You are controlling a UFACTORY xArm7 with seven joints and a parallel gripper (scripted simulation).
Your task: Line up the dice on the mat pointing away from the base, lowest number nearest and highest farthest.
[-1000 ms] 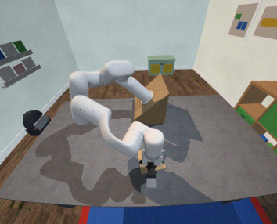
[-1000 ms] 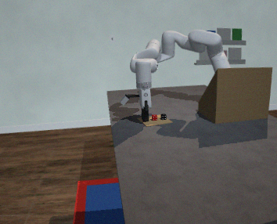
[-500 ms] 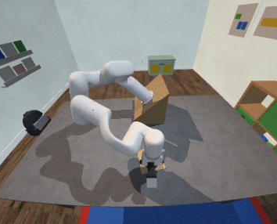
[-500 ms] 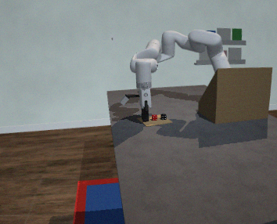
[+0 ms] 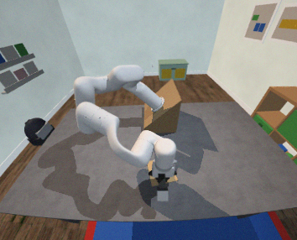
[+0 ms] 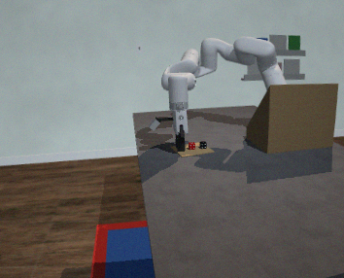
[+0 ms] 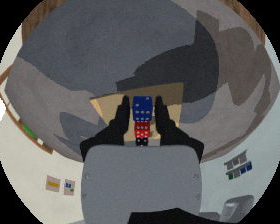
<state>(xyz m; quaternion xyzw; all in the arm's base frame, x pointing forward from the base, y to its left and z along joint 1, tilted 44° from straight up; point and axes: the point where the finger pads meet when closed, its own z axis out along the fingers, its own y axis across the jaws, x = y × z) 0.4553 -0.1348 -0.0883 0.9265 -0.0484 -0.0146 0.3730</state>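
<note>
The tan mat [image 5: 174, 179] [image 6: 196, 153] [image 7: 173, 105] lies flat on the table. The blue die [image 7: 142, 109] stands on it between my fingers, with a gap on each side. My gripper [image 6: 181, 148] [image 7: 142, 103] is open, low around the blue die, holding nothing. The red die [image 6: 191, 146] [image 7: 142, 130] and the black die [image 6: 203, 145] [image 7: 141, 142] stand on the mat in a row with the blue one: black nearest the base, red in the middle, blue farthest. In the exterior view my fingers hide the blue die. Pips are too small to read surely.
The arm's base is mounted on a brown wedge block [image 5: 165, 119] [image 6: 300, 119] at the back of the grey table [image 5: 224, 168] [image 6: 240, 219]. The table's front edge is close beyond the gripper. A blue and red rug [image 5: 174, 230] lies on the floor in front.
</note>
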